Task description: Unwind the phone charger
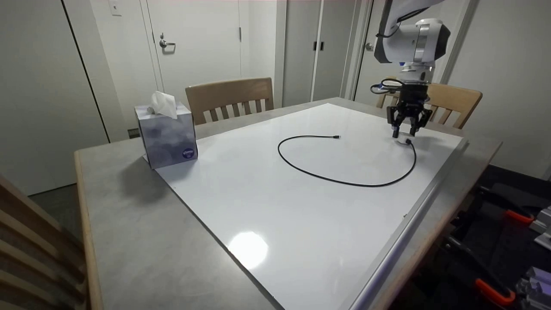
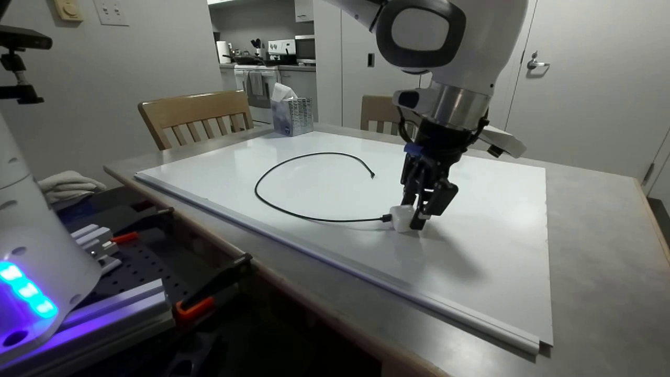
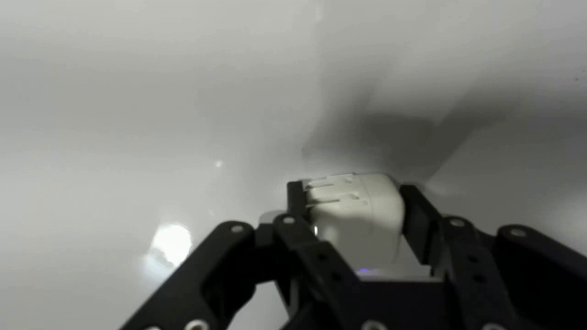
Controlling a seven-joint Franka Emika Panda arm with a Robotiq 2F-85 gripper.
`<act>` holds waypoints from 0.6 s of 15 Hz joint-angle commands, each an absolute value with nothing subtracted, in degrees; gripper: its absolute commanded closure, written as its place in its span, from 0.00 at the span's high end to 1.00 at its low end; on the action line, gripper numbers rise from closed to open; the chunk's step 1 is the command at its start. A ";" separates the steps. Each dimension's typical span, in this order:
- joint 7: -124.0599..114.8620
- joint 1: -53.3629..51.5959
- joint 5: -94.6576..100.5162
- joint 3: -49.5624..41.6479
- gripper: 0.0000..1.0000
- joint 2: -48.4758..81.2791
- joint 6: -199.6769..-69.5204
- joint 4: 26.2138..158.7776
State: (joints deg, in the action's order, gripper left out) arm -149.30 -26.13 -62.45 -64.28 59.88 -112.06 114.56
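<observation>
Both exterior views slant down across the whiteboard (image 1: 301, 224), from different sides; my wrist view looks close down at the charger plug (image 3: 351, 220).

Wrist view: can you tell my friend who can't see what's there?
A rounded white plastic plug is between the two black fingers of a mechanical hand, with a glossy white board underneath. Whether they squeeze it is unclear.

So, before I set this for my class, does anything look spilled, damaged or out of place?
Nothing stands out. The black cable lies in one loose curve without crossing itself, the whitish plug sits between the fingers of the gripper, and the tissue box stands upright.
</observation>
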 commanded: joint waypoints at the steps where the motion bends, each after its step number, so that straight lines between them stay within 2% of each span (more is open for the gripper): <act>1: -149.30 -30.26 -70.11 -70.06 0.28 67.67 -107.75 116.72; 4: -149.30 -31.98 -74.10 -73.40 0.28 72.77 -103.75 117.67; 5: -149.30 -32.22 -74.73 -73.93 0.78 73.84 -102.80 117.62; 6: -149.30 -32.54 -75.16 -74.40 0.81 74.58 -102.12 117.62; 9: -149.30 -32.94 -74.36 -74.84 0.98 75.58 -101.21 116.94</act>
State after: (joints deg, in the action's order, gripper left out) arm -149.30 -31.50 -73.30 -73.14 73.40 -103.20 116.93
